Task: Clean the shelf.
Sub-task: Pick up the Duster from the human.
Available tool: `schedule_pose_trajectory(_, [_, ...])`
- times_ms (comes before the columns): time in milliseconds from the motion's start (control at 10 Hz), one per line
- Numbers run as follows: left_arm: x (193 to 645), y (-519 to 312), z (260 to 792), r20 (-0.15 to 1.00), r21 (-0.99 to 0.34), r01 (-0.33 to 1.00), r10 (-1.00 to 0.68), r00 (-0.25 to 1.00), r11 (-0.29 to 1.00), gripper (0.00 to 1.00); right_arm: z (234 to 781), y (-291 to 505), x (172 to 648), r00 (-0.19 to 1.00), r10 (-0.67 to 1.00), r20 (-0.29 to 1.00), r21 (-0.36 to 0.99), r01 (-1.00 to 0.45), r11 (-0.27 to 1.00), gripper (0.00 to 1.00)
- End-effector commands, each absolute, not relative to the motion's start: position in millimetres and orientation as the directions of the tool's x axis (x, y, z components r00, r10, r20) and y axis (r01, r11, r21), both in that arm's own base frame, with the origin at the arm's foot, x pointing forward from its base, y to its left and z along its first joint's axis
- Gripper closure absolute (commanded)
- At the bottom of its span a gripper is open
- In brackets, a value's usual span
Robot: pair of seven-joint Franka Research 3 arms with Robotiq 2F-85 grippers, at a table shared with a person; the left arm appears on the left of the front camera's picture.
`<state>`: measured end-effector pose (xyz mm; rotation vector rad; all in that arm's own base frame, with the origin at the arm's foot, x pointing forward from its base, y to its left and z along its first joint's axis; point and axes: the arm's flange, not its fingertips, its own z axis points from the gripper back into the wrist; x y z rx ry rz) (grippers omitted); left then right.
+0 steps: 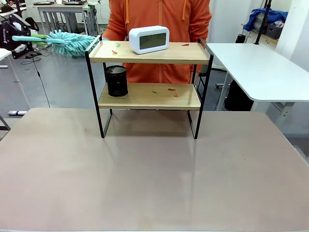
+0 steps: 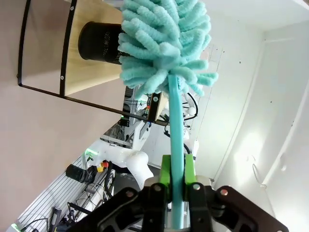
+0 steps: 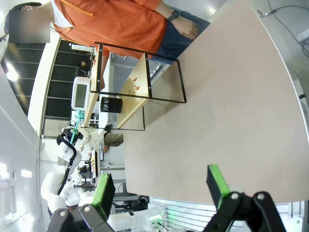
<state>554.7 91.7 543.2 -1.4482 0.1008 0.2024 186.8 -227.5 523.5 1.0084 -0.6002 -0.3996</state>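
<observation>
The left pincer (image 2: 177,174) is clamped on the thin handle (image 2: 175,121) of a teal duster (image 2: 164,43), green pads flat against both sides of the shaft. The grip sits low on the handle, so the fluffy head extends well ahead and can likely pass over a board without the arm meeting the frame. In the front view the duster is held level with the top board, just off the left end of the shelf (image 1: 149,60).

The shelf stands at the far middle of the tabletop (image 1: 154,183), in front of a person (image 1: 159,14) in an orange top. Small red and green scraps (image 1: 172,89) lie on both boards. A white clock (image 1: 149,39) occupies the top board, and a black mesh cup (image 1: 116,80) stands at the left of the lower board. Both will probably obstruct a straight sweep.

The right pincer (image 3: 161,188) hangs with its jaws apart and empty, well apart from the shelf.
</observation>
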Motion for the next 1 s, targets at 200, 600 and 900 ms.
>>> schedule_pose_trajectory(200, [478.8, 146.5, 626.3, 0.164, -0.919, 0.141, 0.030, 0.986, 0.368, 1.00, 525.5, -227.1, 188.8, 0.766, -0.565, 0.306, 0.876, 0.006, 0.483, 0.00])
schedule_pose_trajectory(600, [340.5, 227.4, 643.1, 0.366, -0.665, 0.338, -0.103, 0.925, 0.666, 1.00, 525.5, -227.1, 188.8, 0.766, -0.565, 0.306, 0.876, 0.006, 0.483, 0.00])
schedule_pose_trajectory(900, [278.6, 254.3, 600.2, 0.260, -0.661, 0.457, -0.389, 0.884, 0.596, 1.00, 525.5, -227.1, 188.8, 0.766, -0.565, 0.306, 0.876, 0.006, 0.483, 0.00])
